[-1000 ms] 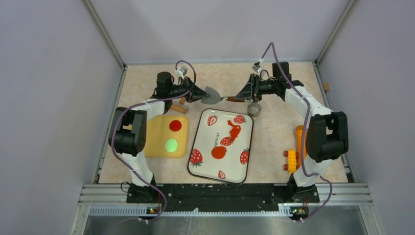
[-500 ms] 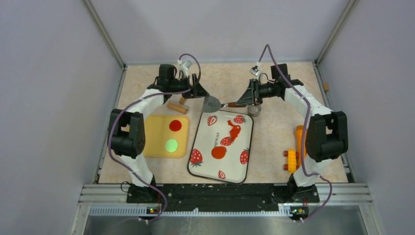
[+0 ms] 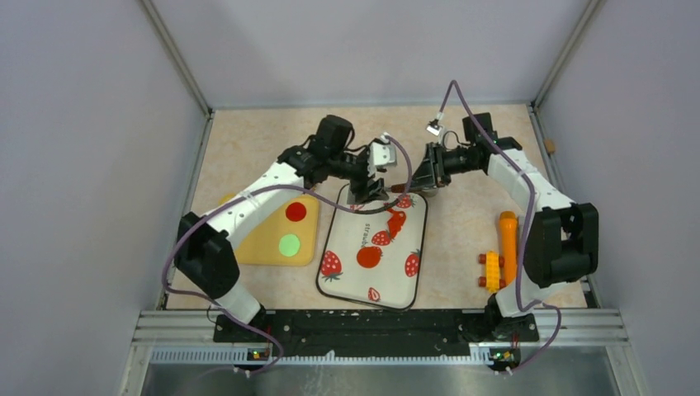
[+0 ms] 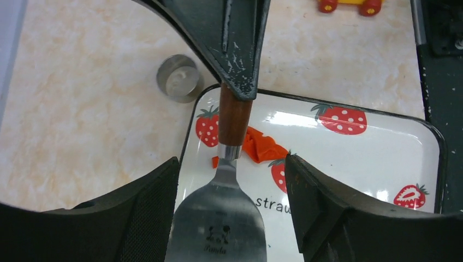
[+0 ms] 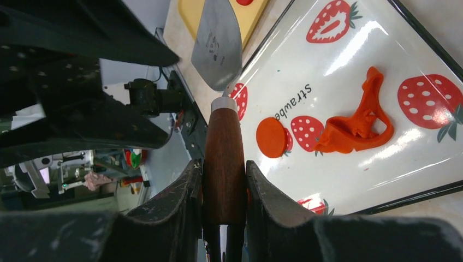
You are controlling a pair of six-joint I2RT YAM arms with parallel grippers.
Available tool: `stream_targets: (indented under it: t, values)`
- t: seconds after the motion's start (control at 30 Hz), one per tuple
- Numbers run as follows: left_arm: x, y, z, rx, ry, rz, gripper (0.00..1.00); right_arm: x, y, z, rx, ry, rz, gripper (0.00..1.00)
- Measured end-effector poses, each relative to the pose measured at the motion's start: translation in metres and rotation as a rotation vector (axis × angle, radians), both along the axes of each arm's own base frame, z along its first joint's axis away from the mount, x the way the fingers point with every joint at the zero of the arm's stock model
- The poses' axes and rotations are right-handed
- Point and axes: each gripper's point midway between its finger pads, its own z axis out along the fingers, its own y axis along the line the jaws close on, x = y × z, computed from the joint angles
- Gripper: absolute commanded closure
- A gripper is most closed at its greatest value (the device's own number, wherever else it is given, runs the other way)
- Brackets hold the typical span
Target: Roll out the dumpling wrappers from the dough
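A ragged orange-red scrap of dough (image 3: 394, 221) (image 5: 357, 128) lies on the strawberry-printed tray (image 3: 342, 285). One round orange-red dumpling wrapper (image 3: 369, 256) (image 5: 272, 137) rests nearer the tray's middle. A red wrapper (image 3: 295, 211) and a green one (image 3: 289, 244) sit on the yellow board (image 3: 262, 247). My right gripper (image 3: 419, 180) (image 5: 224, 166) is shut on the wooden handle (image 5: 224, 147) of a metal spatula (image 4: 218, 218). My left gripper (image 3: 369, 191) (image 4: 232, 164) is open, its fingers either side of the blade and not touching it.
A metal ring cutter (image 4: 179, 78) stands on the table just beyond the tray's far corner. An orange piece (image 3: 507, 239) and a yellow toy block (image 3: 493, 271) lie at the right. Side walls close in the table.
My left gripper let go of the spatula blade, opened, and swung right over the tray's far-left corner. The right gripper carried the spatula a little toward the tray.
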Motion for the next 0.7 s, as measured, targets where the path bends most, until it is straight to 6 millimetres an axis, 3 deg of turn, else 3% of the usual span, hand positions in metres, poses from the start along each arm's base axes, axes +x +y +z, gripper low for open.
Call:
stream_targets:
  t: [0.2, 0.37, 0.53, 0.57, 0.6, 0.7]
  values:
    - [-0.011, -0.02, -0.046, 0.091, 0.016, -0.102, 0.36, -0.013, -0.002, 0.011, 0.01, -0.025, 0.008, 1.0]
    - [-0.01, -0.029, -0.07, 0.139, 0.023, -0.121, 0.6, -0.02, -0.003, 0.013, 0.017, -0.029, 0.014, 1.0]
    - [-0.011, -0.039, -0.069, 0.149, 0.001, -0.144, 0.97, -0.019, -0.004, 0.011, 0.012, -0.032, 0.008, 1.0]
    - [-0.011, -0.039, -0.068, 0.152, 0.001, -0.143, 1.0, -0.019, -0.004, 0.011, 0.012, -0.03, 0.005, 1.0]
    - [-0.011, -0.039, -0.068, 0.152, 0.004, -0.141, 1.0, -0.019, -0.004, 0.012, 0.013, -0.032, 0.003, 0.92]
    - [-0.01, -0.038, -0.068, 0.153, 0.013, -0.131, 1.0, -0.016, -0.003, 0.013, 0.016, -0.021, -0.016, 0.5]
